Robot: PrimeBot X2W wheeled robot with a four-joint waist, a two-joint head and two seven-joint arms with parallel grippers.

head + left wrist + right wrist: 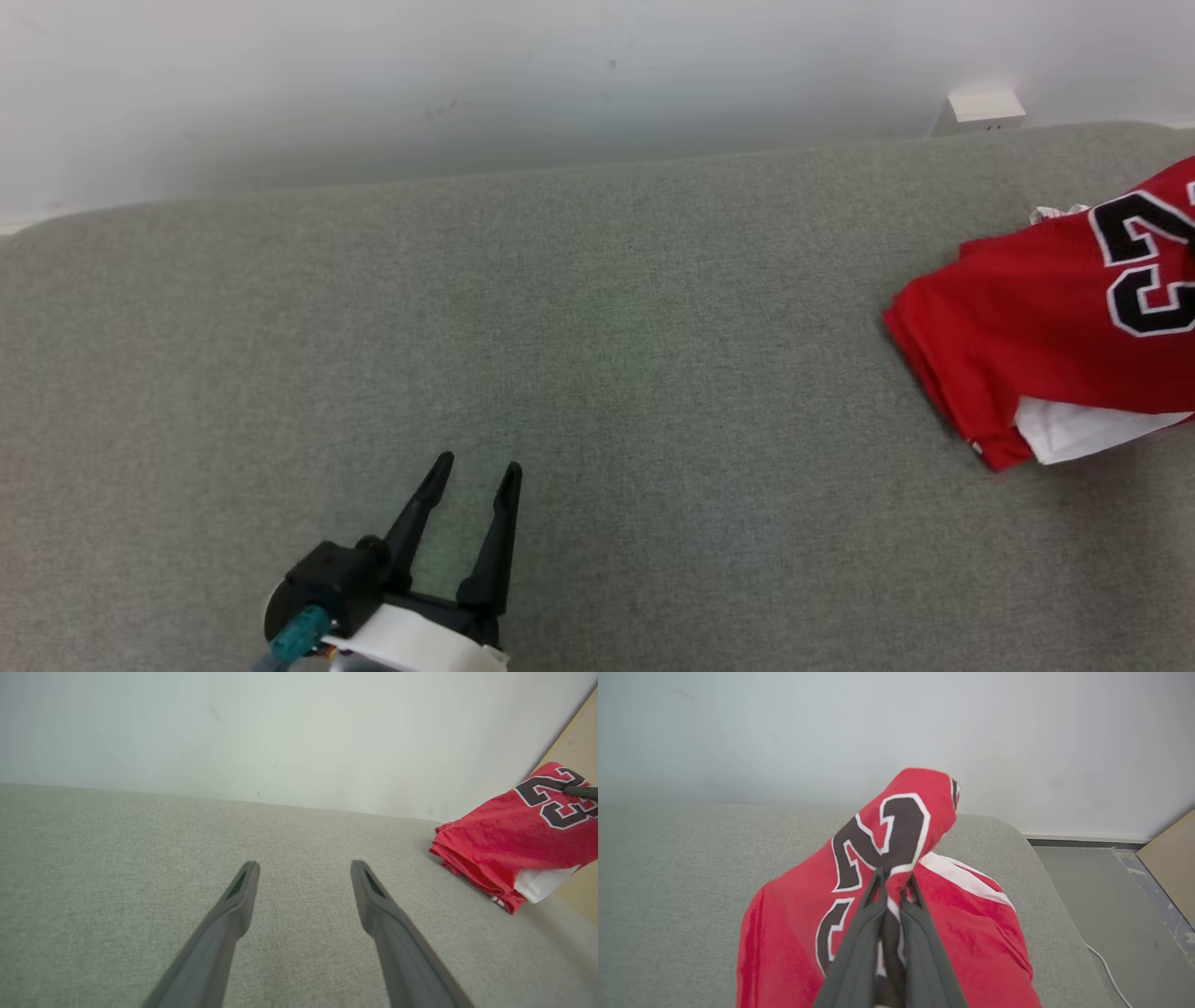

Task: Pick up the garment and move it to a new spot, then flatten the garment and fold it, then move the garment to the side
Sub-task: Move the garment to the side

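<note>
The garment is a red jersey with black and white numerals, folded into a bundle at the right edge of the grey couch-like surface; a white layer pokes out underneath. In the right wrist view my right gripper is shut on a raised fold of the garment, pinching the cloth at the numerals. A dark fingertip of that gripper shows on the garment in the left wrist view. My left gripper stands open at the lower left, far from the garment, with nothing between its fingers.
A pale wall runs behind the surface, with a white wall outlet at the far right. Beyond the surface's right end lie bare floor, a white cable and a tan board.
</note>
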